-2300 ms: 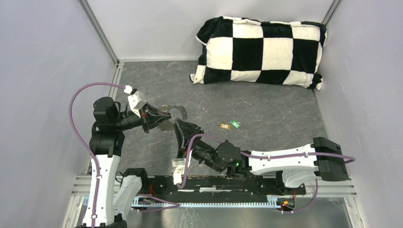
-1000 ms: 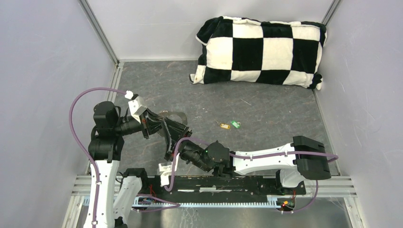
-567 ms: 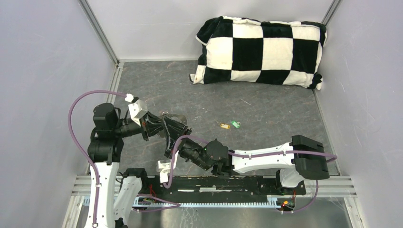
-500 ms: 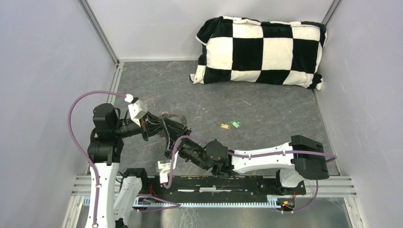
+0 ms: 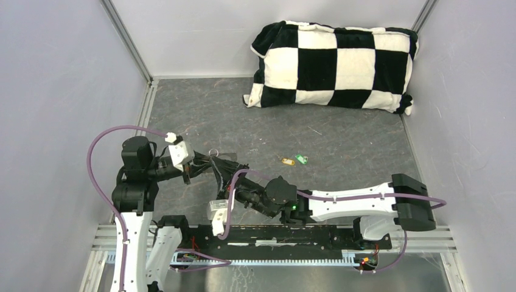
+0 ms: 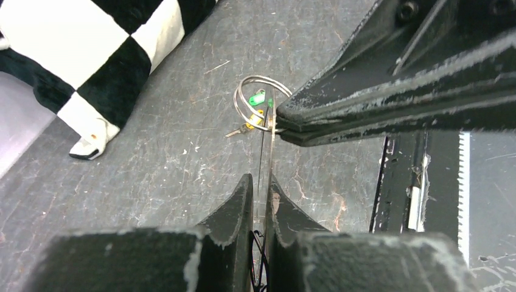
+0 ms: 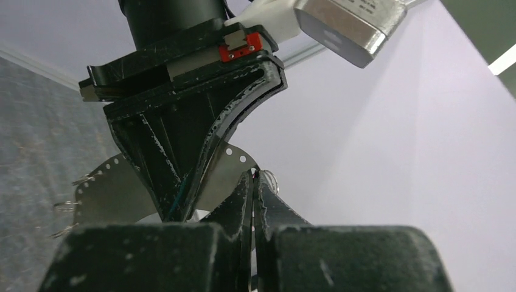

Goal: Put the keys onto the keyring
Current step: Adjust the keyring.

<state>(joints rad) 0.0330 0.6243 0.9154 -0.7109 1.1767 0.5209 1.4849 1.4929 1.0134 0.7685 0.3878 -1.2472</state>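
Left fingers [image 6: 237, 207] narrow, clamping a thin plate [image 6: 266, 159] edge-on, so the keyring [image 6: 236, 103] stands upright over the desk's [image 5: 341, 140] near-left part. Right fingers [image 6: 377, 103] shut at the ring's rim, probably to steady it. Keys [image 5: 288, 161] lie mid-desk, close together.

The grey table [image 5: 359, 143] bears a checkered pillow [image 5: 333, 66] and, nearer, a yellow key [image 5: 288, 161] beside a green key [image 5: 301, 159].

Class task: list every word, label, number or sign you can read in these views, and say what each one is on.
Silver box, at the top of the right wrist view: a line of dark print, too small and blurred to read.
No other text, number or sign can be read in any view.
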